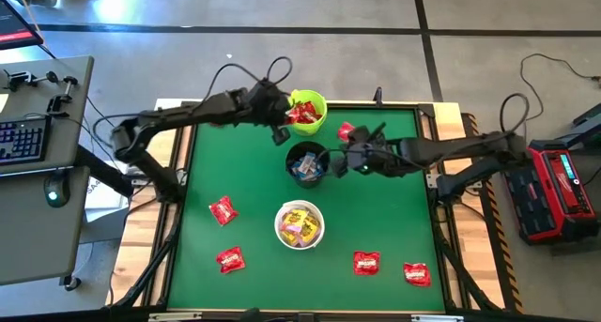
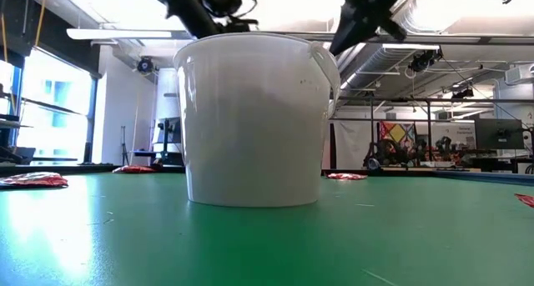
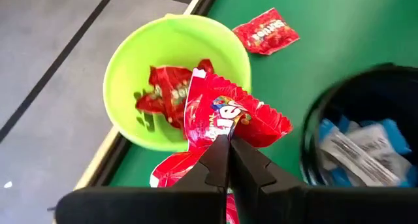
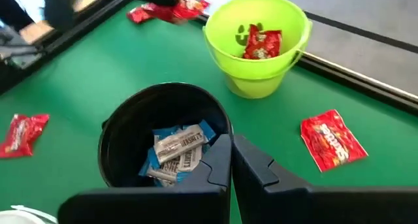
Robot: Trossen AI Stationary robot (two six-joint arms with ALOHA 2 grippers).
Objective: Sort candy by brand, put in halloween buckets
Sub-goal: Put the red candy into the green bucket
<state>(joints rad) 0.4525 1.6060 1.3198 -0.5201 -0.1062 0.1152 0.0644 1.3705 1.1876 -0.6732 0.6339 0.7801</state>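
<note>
My left gripper (image 3: 228, 160) is shut on a red candy packet (image 3: 228, 116). It hovers by the near-left rim of the lime green bucket (image 1: 307, 111), which has red packets inside. The black bucket (image 1: 307, 162) holds blue-and-white packets (image 4: 175, 152). The white bucket (image 1: 300, 224) holds yellow ones. My right gripper (image 4: 232, 149) is shut on nothing and hangs in the air just right of the black bucket. In the low view the white bucket (image 2: 254, 119) fills the middle, with both arms high above it. My left gripper pinches the red packet by its near edge (image 3: 219, 131) between its two fingers, slanting down from the table's left. The packet sticks out ahead of the fingers, lifted clear of the table. More red wrapper (image 3: 173, 168) hangs below the fingers; whether it is a second packet I cannot tell.
Loose red packets lie on the green table: one (image 1: 346, 130) right of the lime bucket, two (image 1: 223, 210) (image 1: 230, 258) at the near left, two (image 1: 366, 262) (image 1: 416, 273) at the near right. The three buckets stand in a row down the table's middle.
</note>
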